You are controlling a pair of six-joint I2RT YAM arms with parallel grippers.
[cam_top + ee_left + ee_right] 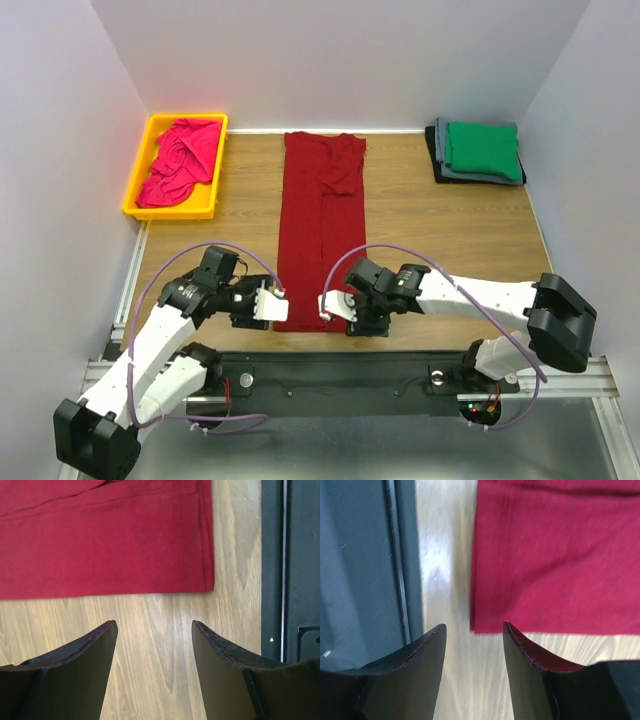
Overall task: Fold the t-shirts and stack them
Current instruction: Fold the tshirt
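Observation:
A large dark red t-shirt (322,220) lies folded into a long strip down the middle of the table. My left gripper (272,302) is open and empty at the strip's near left corner, with the shirt's edge (105,545) just beyond the fingers. My right gripper (327,306) is open and empty at the near right corner, the shirt's corner (550,555) just past its fingertips. A magenta-pink t-shirt (180,160) lies crumpled in the yellow bin. A green t-shirt (483,148) sits folded on grey and black ones at the far right.
The yellow bin (138,190) stands at the far left. The black base rail (340,375) runs along the table's near edge and shows in both wrist views (290,570) (365,565). White walls close in the table on three sides.

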